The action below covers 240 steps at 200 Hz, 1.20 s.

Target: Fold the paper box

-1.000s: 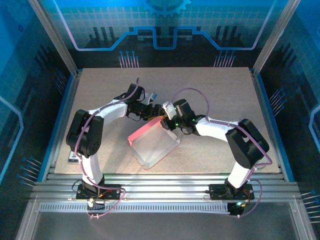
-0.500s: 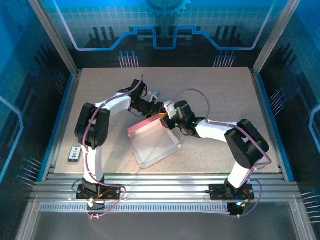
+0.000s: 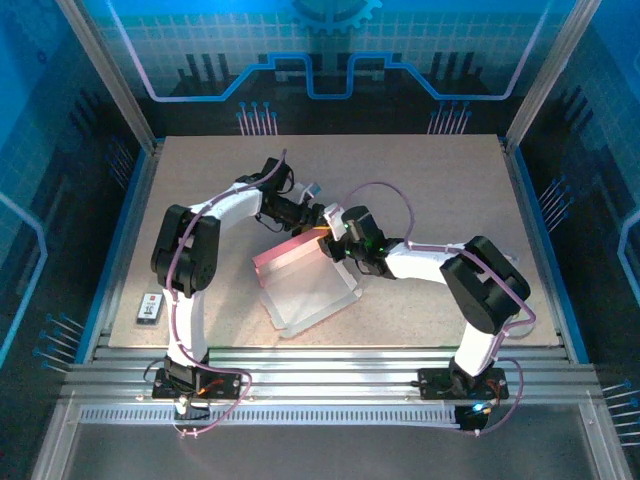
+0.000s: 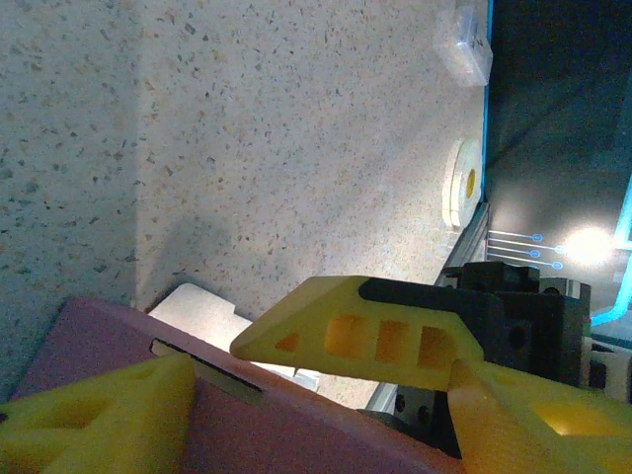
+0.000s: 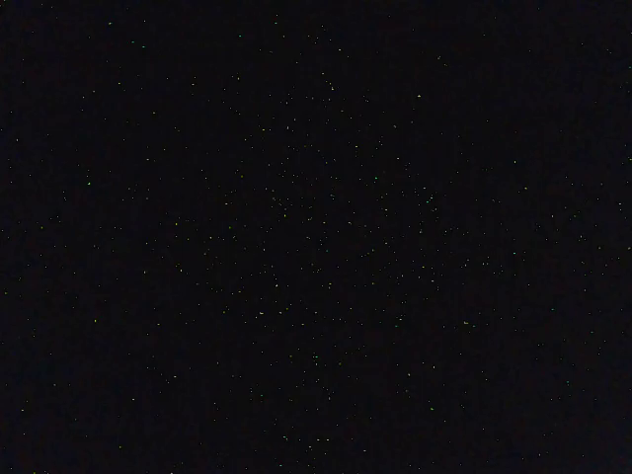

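From above, the thin pink cardboard paper box (image 3: 308, 290) sits near the middle of the speckled beige worktop (image 3: 420, 180). It is partly formed into a shallow open tray, with its whitish inner face turned up and low walls along the near and right sides. A pink panel (image 3: 288, 252) is raised along the far edge. The left fingers (image 3: 317, 220) reach this panel from the far left and the right fingers (image 3: 333, 236) from the right, and the two meet close together at its far right corner. From this height I can't tell how wide either pair stands. A small grey card with a dark mark (image 3: 150, 306) lies well apart, near the worktop's left edge.

Through the left wrist's camera, that arm's own two yellow fingers stand wide apart at the bottom of the picture. One finger (image 4: 99, 405) lies against the pink panel beside a narrow slot (image 4: 207, 370) and the other finger (image 4: 533, 425) is off to the right, so nothing is pinched between them. A third yellow finger (image 4: 365, 336) on a black body reaches over the panel's edge; it looks to be the right arm's. A whitish flap (image 4: 197, 311) pokes out behind the panel. Farther off, a round white disc with a yellow centre (image 4: 459, 183) lies at the worktop's edge, with a small clear plastic piece (image 4: 464, 44) beyond it.

The right wrist's picture is black, so I cannot tell whether the right fingers are apart or have hold of the card
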Each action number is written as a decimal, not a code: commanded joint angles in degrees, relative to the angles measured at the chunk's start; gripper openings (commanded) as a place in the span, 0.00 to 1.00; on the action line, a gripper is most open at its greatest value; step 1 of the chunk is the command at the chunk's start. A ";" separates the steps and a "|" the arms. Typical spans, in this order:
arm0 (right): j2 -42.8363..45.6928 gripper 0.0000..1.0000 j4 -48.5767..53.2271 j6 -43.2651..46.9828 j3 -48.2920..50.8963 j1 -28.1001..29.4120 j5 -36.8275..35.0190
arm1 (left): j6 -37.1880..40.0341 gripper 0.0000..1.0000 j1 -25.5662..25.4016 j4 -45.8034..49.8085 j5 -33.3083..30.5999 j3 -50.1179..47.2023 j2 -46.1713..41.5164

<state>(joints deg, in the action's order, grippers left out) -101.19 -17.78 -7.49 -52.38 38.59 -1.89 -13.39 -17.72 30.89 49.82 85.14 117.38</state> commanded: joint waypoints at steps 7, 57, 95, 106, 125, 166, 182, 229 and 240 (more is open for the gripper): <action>-1.56 0.23 -1.53 -0.75 -0.34 0.74 -4.44 | 0.17 0.68 -0.47 3.33 1.89 1.47 0.93; -2.67 0.17 -0.30 -1.01 -1.21 1.74 -10.18 | 0.04 0.68 -0.48 3.38 0.74 1.41 0.02; -3.07 0.14 0.64 -1.07 -1.66 3.04 -17.66 | 0.25 0.68 -0.48 4.60 -0.99 1.60 -0.05; -3.23 0.12 0.81 -0.75 -1.72 3.62 -20.41 | 0.03 0.68 -0.52 4.82 -1.13 1.89 0.13; -3.54 0.11 1.03 -0.50 -1.85 4.53 -24.36 | -0.06 0.68 -0.53 5.31 -1.35 2.30 -0.04; -4.52 0.08 1.98 -0.98 -2.61 5.66 -31.23 | 0.03 0.68 -0.64 6.18 -1.68 2.79 0.13; -4.94 0.08 3.79 -1.50 -3.20 6.08 -33.41 | 0.16 0.68 -0.85 6.34 -1.94 2.83 0.04; -6.13 0.06 6.94 -3.57 -5.19 6.54 -37.13 | 0.38 0.68 -1.71 6.90 -2.44 3.08 -0.15; -6.11 0.07 5.95 -3.26 -4.89 6.63 -35.07 | 0.39 0.69 -1.74 6.98 -2.49 3.14 0.01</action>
<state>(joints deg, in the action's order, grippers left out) -104.40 -16.58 -14.20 -56.38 45.87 -30.00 -13.37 -17.34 31.16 46.22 87.33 117.40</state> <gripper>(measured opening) 0.096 0.684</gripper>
